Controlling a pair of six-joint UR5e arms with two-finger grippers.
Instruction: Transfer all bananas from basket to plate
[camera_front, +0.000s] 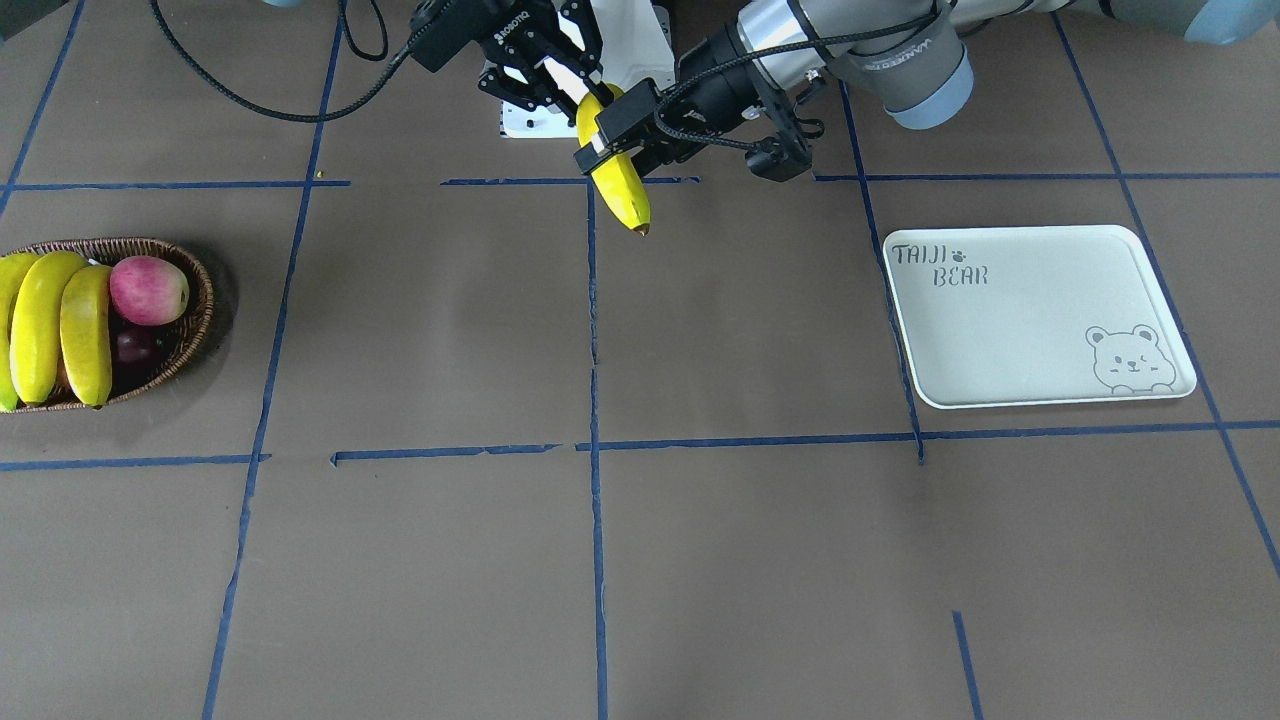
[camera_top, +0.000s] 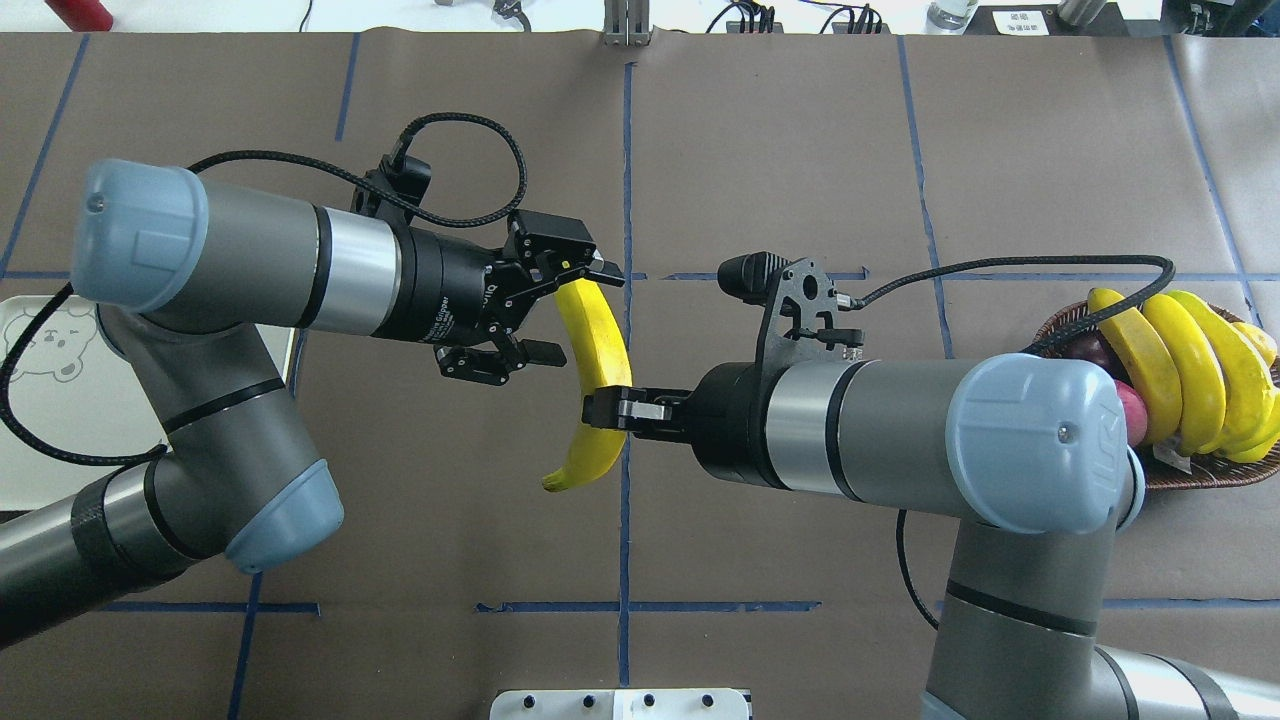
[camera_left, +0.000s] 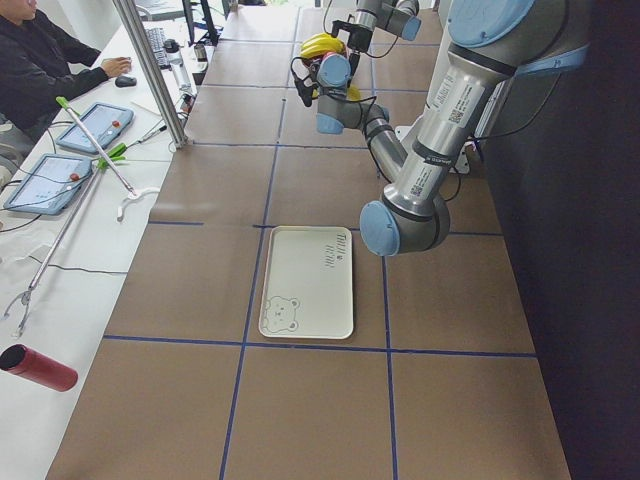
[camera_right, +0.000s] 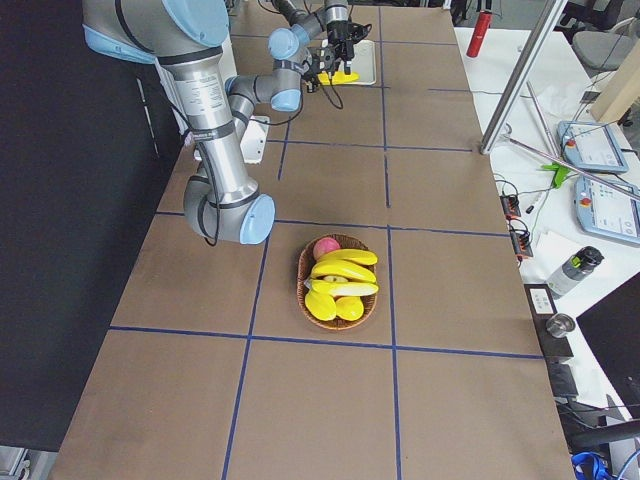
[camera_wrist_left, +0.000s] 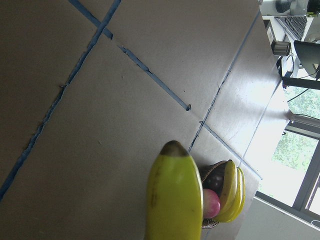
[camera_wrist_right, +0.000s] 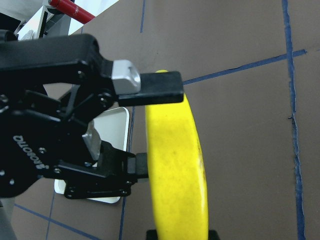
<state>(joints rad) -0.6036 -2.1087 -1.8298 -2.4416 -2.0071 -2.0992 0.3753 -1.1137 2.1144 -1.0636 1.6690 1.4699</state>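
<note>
One banana (camera_top: 597, 350) hangs in mid-air over the table's middle. My right gripper (camera_top: 612, 405) is shut on its middle. My left gripper (camera_top: 580, 313) is open, its fingers (camera_wrist_right: 157, 90) standing on either side of the banana's far end. Three more bananas (camera_front: 45, 325) lie in the wicker basket (camera_front: 196, 312) on my right side, also seen as bananas (camera_top: 1190, 365) behind the right arm. The white plate (camera_front: 1035, 315) with the bear print lies on my left side with nothing on it; the left arm partly hides the plate (camera_top: 50, 430) in the overhead view.
A pink-red apple (camera_front: 148, 290) and a dark fruit (camera_front: 132, 345) share the basket. Blue tape lines cross the brown table. A person (camera_left: 40, 60) sits at a side table with tablets (camera_left: 95, 125); a red bottle (camera_left: 38, 367) lies there.
</note>
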